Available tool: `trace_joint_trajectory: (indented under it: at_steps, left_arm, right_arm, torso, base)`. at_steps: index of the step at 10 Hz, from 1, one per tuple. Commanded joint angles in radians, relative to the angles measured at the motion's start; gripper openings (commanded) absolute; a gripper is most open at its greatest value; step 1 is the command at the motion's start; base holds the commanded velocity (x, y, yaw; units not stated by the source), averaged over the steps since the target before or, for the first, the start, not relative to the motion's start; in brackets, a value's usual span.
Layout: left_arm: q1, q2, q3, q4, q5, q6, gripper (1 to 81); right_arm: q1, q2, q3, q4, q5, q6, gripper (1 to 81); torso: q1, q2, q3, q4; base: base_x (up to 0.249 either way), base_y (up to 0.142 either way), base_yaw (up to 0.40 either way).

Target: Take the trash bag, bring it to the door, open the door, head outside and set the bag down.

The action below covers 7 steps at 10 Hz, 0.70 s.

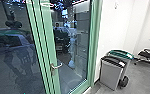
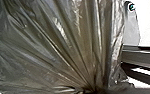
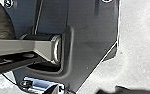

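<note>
Trash bag (image 2: 63, 45) is clamped in closed left pincer (image 2: 94, 90); right pincer (image 3: 117, 90): opening and hold cannot be told; door (image 1: 47, 47) is shut.

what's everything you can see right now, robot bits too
trash bag: one, silvery-grey, see-through, close in front of left wrist camera
door: one with handle, green frame, dark glass, ahead
door handle: one, silvery, on door
bins: two, grey, one dark-topped, one green-topped, right of door
rounded thing: one, black, beside bins, unclear what
chair: at least one, black, far right
wall: white, behind bins
floor: grey, below
plate: one, dark, robot's own
jointed bar: grey, beside plate
</note>
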Motion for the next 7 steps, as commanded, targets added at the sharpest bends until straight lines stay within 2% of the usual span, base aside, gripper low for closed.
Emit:
trace_joint_trajectory:
  at_steps: [1,5,7]
  left_arm:
    - [-0.046,-0.001,0.002,-0.007,0.080,0.000,1.0]
    - [-0.046,-0.003,0.002,-0.014,0.077,0.000,1.0]
    - [-0.043,0.003,0.002,-0.012,0.037,0.000,1.0]
  right_arm:
    - [0.036,-0.005,-0.003,-0.006,-0.057,-0.003,81.1]
    - [0.032,-0.001,-0.003,-0.003,-0.054,-0.001,81.1]
    - [0.023,0.001,-0.003,0.000,-0.053,-0.001,81.1]
  torso:
    - [0.000,0.000,0.000,0.000]
    - [0.000,0.000,0.000,0.000]
    - [0.000,0.000,0.000,0.000]
  base:
    - [0.132,0.000,0.000]
    - [0.128,0.000,0.000]
    - [0.125,0.000,0.000]
